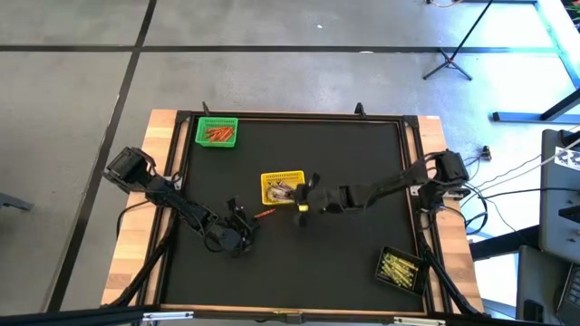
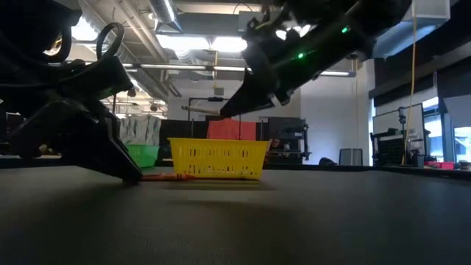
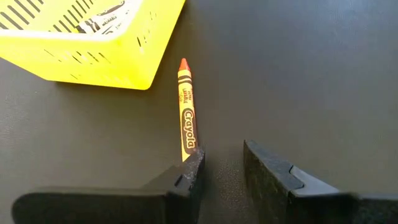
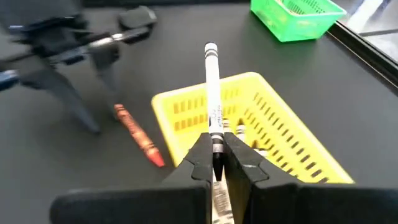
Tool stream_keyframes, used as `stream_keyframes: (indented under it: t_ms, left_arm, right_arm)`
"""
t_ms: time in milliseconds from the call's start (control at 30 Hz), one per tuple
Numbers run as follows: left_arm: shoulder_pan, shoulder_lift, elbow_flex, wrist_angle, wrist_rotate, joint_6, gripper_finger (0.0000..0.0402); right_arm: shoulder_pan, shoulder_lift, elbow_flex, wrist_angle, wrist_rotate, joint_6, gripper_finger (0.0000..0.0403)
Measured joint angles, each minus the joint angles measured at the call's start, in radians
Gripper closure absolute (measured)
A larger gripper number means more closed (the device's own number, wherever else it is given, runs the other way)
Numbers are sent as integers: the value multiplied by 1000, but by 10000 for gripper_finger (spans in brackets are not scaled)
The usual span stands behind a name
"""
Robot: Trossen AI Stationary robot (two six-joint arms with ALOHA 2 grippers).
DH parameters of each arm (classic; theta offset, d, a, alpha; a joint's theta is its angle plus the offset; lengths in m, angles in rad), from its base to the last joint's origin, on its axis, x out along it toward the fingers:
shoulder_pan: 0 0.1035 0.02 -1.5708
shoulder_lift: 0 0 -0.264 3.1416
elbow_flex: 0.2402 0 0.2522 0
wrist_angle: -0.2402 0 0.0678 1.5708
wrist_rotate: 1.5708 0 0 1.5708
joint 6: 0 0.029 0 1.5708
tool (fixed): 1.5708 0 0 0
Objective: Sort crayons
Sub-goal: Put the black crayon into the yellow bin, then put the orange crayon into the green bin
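While my left gripper sits low on the mat with its fingers spread and nothing between them, the orange crayon lies flat just ahead of it, and that is the relation my next move hangs on. Seen past that wrist, the crayon's long axis runs nearly straight away from the gripper, blunt end touching or almost touching the tip of one finger, pointed end aimed toward the corner of the yellow basket. So the crayon is not in the gap; it lies off to that finger's side, in line with the finger rather than across the opening. From above, I see the same crayon as a short streak between the left gripper and the yellow basket, much nearer my left arm than my right. I judge I must shift the gripper sideways toward the crayon, and probably turn the wrist so the fingers straddle its length, before closing. Moving rightward, my right gripper hangs above the near rim of the yellow basket, fingers pressed onto a pale crayon that sticks out forward over the basket, a few more crayons lying inside. Beyond it stands the green basket, and at the table's near right corner a black basket holds yellow crayons.
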Motion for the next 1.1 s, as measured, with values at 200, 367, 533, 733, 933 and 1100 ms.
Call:
stream_keyframes:
  t_ms: [200,367,533,733,933,1100]
  left_arm:
    - [0,0,0,0,5,0,308]
    - [0,0,0,1,5,6,308]
    - [0,0,0,1,9,7,308]
    - [8,0,0,1,15,8,309]
    - [30,0,0,2,54,8,340]
    - [31,0,0,3,70,8,386]
  right_arm:
    - [-83,0,0,-47,-108,-28,386]
    - [-126,0,0,-124,-131,-31,386]
    - [-152,0,0,-160,-146,-15,386]
    - [-148,0,0,-157,-139,9,350]
    - [-148,0,-1,-181,-186,15,268]
    - [-94,-3,-2,-157,-190,15,246]
